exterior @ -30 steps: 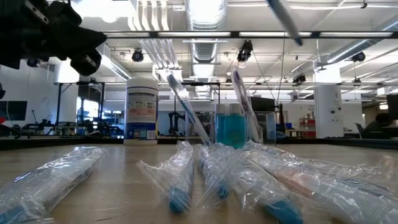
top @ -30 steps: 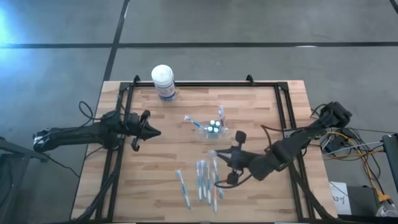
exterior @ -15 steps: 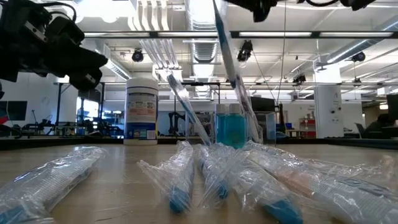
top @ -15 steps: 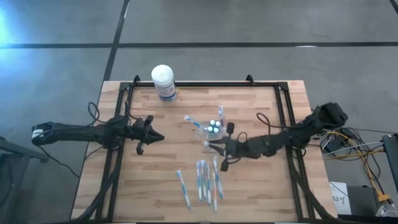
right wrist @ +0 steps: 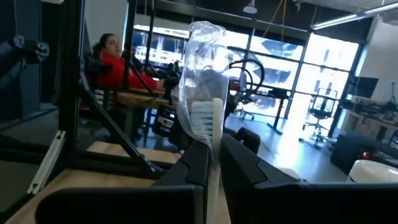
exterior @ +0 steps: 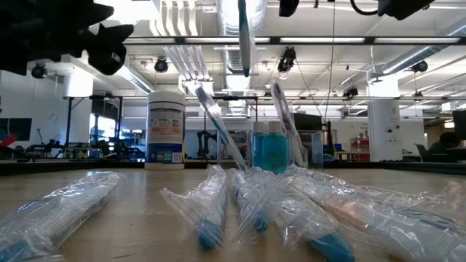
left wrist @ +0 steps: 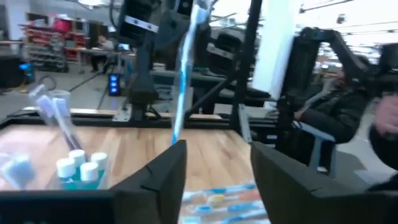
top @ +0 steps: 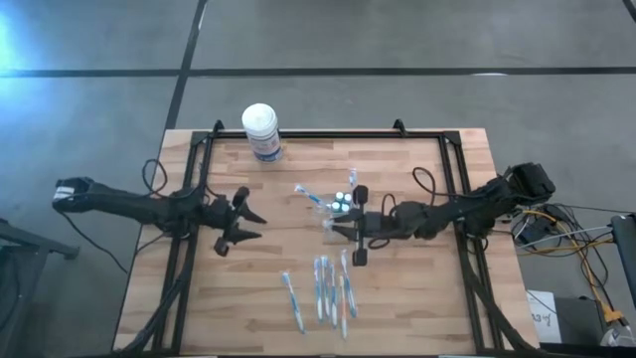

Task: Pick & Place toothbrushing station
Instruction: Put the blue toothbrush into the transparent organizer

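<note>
We see the right gripper point(top: 339, 227) pinching a wrapped toothbrush point(right wrist: 202, 109) at the station's point(top: 339, 207) six o'clock; left gripper point(top: 252, 226) spread, empty.

One camera hangs straight above me and takes in the whole wooden table point(top: 298, 288), with my left arm on the picture's left and my right arm on its right. Another sits down at tabletop height, very near the wrapped toothbrushes point(exterior: 211, 207), facing level across the wood into the room; it shares the white-lidded canister point(exterior: 166, 128) and the toothbrushing station point(exterior: 271, 149) with the overhead one. My left wrist camera looks forward between my own fingers point(left wrist: 163, 171) across the table toward my other arm. My right wrist camera looks past my fingers point(right wrist: 198, 155) into the room.
</note>
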Motion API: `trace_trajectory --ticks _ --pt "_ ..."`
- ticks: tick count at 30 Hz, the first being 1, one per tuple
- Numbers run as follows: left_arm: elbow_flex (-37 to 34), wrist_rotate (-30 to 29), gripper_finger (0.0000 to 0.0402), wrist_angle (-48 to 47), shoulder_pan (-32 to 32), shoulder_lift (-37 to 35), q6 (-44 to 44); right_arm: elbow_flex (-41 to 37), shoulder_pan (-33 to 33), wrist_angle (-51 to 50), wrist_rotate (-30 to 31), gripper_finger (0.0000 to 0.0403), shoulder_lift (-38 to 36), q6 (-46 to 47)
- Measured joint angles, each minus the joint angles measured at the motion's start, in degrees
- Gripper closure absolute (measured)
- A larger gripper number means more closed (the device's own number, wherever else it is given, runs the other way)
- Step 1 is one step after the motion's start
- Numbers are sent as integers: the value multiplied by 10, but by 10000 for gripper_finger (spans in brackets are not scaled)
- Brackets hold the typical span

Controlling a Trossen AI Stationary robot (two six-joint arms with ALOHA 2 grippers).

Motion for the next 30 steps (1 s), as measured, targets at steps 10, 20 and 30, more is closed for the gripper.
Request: trace_trajectory --ticks 10,20,30 --pt "103 -34 164 -2 -26 141 34 10 0 9 -6 383 0 27" --pt "246 -34 163 -2 -26 306 90 14 0 5 -5 383 0 17" --pt "360 -32 163 -4 -21 438 98 14 0 1 -4 383 0 2"
